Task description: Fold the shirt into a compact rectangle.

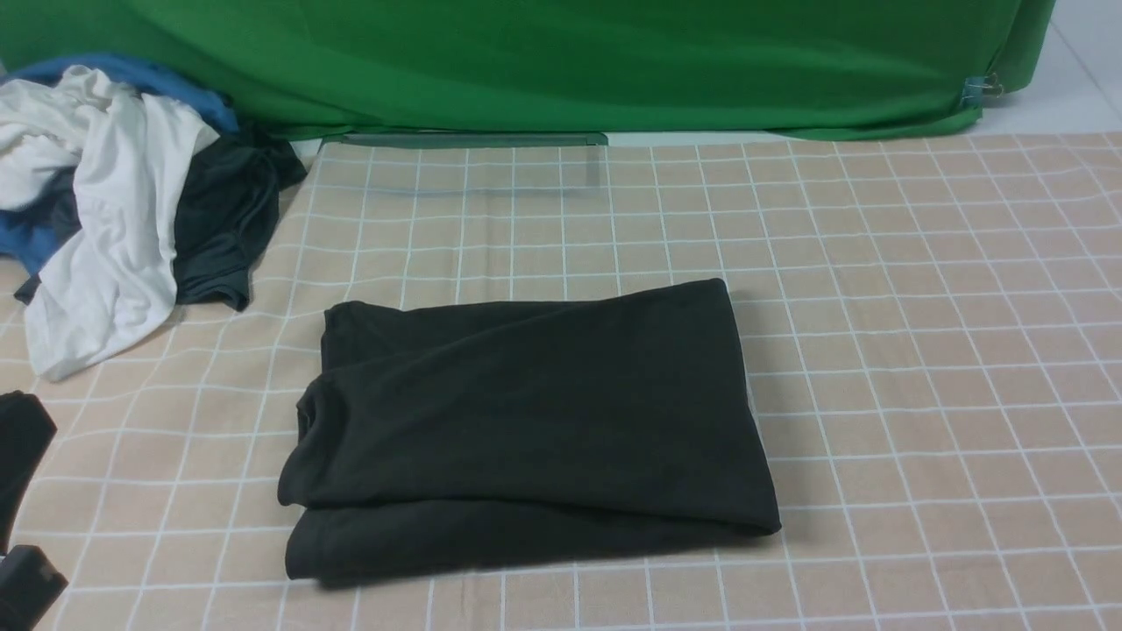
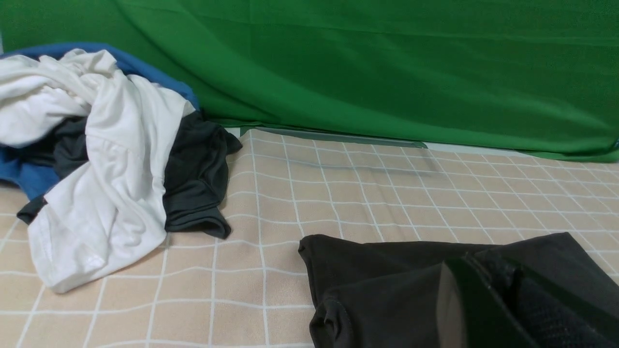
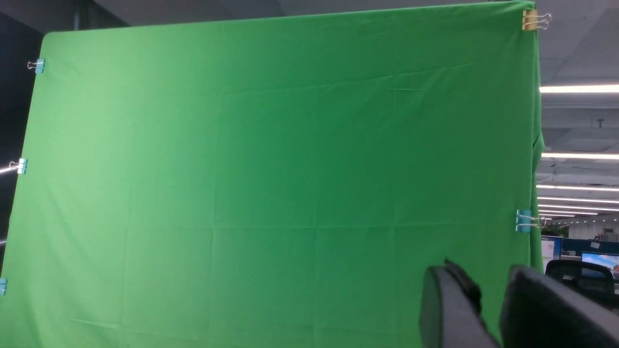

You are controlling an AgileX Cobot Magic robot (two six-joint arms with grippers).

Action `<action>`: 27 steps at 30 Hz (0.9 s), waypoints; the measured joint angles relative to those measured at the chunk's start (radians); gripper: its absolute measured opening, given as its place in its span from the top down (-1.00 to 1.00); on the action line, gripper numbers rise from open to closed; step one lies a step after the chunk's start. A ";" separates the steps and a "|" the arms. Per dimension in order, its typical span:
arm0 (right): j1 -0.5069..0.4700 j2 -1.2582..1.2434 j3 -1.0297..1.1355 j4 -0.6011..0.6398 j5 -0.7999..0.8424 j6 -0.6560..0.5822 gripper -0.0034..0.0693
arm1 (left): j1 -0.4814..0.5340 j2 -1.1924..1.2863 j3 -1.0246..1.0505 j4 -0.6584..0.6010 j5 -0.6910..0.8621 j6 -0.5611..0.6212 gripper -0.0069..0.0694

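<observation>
The shirt (image 1: 526, 429) lies folded into a thick black rectangle mid-worktop, nearer the front edge; left gripper (image 2: 503, 290) pressed together, right gripper (image 3: 488, 309) slightly parted, empty.

Table under a beige white-gridded cloth (image 1: 920, 350), folded black shirt (image 1: 535, 429) lying on it, heap of white, blue and dark garments (image 1: 123, 219) well left of and behind the shirt.

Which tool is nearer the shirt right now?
Left. The left tool hovers well above the table, left of the folded shirt. The right tool is raised, facing the green backdrop, no shirt in its view.
</observation>
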 joint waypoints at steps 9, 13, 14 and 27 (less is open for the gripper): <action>0.000 0.000 0.000 0.000 0.000 0.001 0.26 | 0.000 0.000 0.000 0.014 0.000 0.021 0.77; 0.000 0.000 0.000 0.000 0.000 0.001 0.26 | 0.002 0.000 0.004 0.073 -0.014 0.060 0.77; 0.000 0.000 0.000 0.000 0.000 0.001 0.26 | 0.007 -0.005 0.011 0.087 -0.026 0.071 0.77; 0.000 0.000 0.000 0.000 0.000 0.001 0.26 | 0.079 -0.206 0.331 0.130 -0.150 0.102 0.77</action>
